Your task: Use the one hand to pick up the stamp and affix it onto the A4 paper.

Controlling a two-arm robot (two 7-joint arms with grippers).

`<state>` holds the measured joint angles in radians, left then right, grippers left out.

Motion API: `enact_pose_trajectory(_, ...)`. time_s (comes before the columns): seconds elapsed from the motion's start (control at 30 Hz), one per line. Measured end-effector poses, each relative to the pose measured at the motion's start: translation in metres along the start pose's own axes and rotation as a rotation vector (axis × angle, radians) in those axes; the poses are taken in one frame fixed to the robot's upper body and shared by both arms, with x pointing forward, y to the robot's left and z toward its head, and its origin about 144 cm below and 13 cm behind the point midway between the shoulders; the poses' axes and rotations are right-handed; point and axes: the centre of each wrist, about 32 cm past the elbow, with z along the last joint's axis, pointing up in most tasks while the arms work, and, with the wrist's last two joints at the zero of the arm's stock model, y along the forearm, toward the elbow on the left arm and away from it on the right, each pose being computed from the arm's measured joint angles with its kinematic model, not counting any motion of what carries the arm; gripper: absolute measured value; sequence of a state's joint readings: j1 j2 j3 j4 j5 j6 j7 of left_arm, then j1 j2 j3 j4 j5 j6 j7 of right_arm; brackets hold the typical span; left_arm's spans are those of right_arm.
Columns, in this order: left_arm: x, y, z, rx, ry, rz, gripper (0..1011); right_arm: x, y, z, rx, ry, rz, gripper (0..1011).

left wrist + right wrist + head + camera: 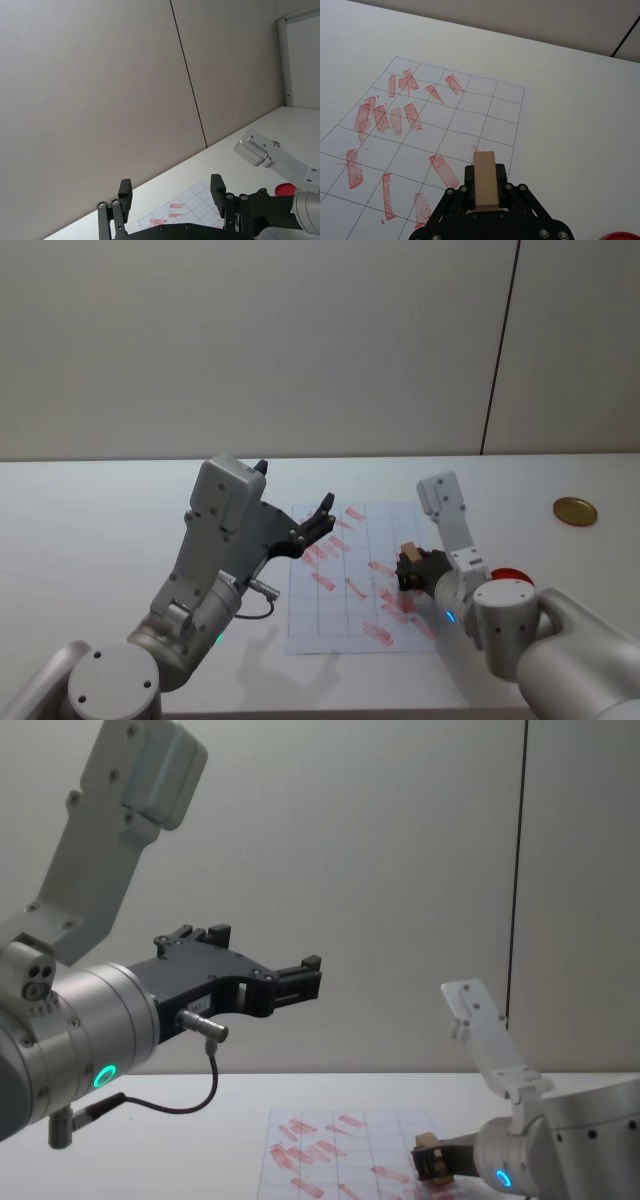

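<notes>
Jutting lengthwise from right tool, stamp over A4 paper

The right gripper, black and two-fingered on a silver-white arm with a blue ring light, hangs low over the right part of the A4 paper. Its fingers are clamped on the stamp, a small light-tan wooden block whose plain end sticks out beyond the fingertips. Whether the block touches the sheet cannot be told. The paper is white with a thin grid and lies flat on the table. Red rectangular marks are scattered over many cells, and some cells are blank.
</notes>
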<state>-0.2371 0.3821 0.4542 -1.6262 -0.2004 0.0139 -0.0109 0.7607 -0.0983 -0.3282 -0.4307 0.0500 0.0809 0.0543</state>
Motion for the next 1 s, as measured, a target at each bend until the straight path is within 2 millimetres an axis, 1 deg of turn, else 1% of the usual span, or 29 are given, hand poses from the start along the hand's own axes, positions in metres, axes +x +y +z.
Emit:
enact_pose_trajectory(0.33,0.0,0.0,0.0,0.0,0.0,0.0,993,-0.0036,0.0073,-0.0011,-0.02,-0.005,-0.004,220)
enact_pose_trajectory(1.0,0.0,0.0,0.0,0.0,0.0,0.0,993,-0.0036,0.0095,-0.0043,-0.051,0.044,-0.007,220)
